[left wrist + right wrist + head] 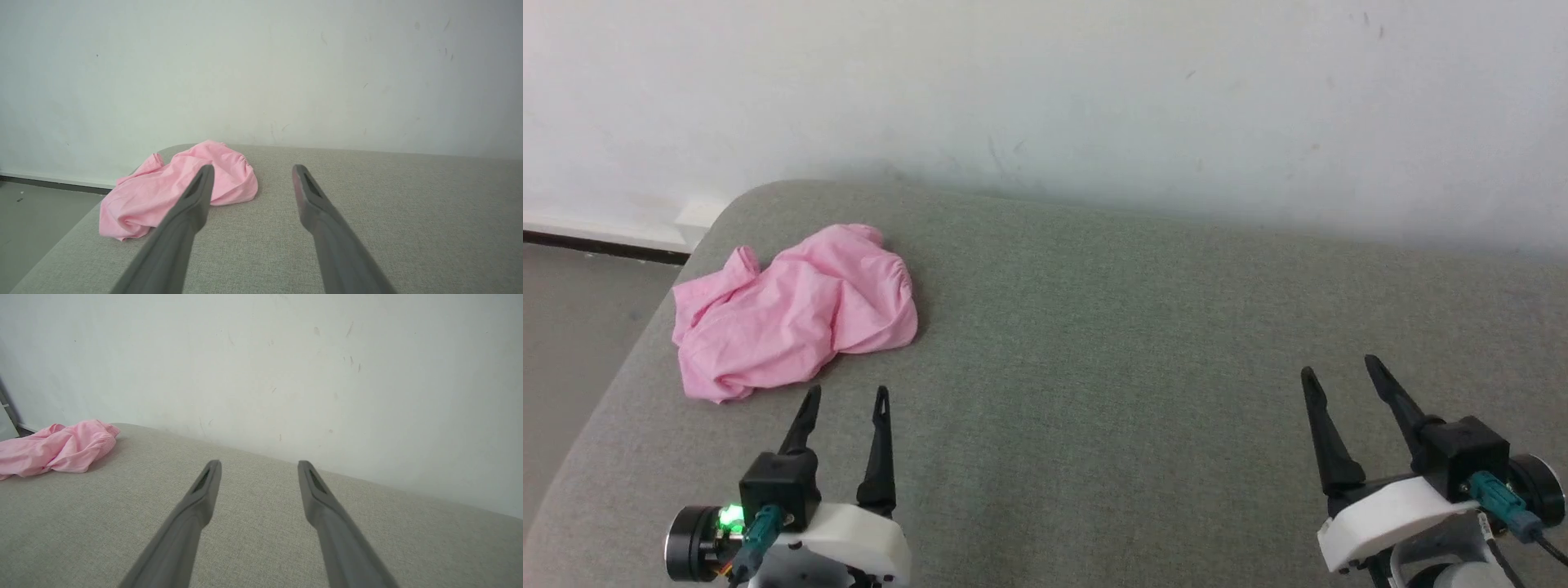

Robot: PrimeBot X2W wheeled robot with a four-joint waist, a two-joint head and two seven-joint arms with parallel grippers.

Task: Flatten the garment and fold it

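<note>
Grey woven upholstery (1143, 327), rounded at its far left corner, is recorded as the work surface. It is backed at 12 o'clock by a scuffed white wall (1045, 82), and a strip of grey floor (572, 343) and a dark skirting line (596, 243) are noted at 9 o'clock of the head view. Item one: the garment (792, 314), light pink, is listed at about 10 o'clock on the surface, near the rounded corner. It is crumpled in a loose heap rather than spread flat, and a gathered edge (905, 286) is seen along its 3 o'clock side. Item two: the left gripper (847, 393), entered at 7 o'clock of the head view, is positioned over the upholstery with its two dark fingers parted wide and nothing between them. The garment is placed at 11 o'clock from its tips, near but not touched. Item three: the right gripper (1340, 367), entered at 4 o'clock, is likewise spread wide and empty. It is well apart from the garment, which is seen at 9 o'clock in the right wrist view. A green light (731, 516) is noted on the left wrist.
</note>
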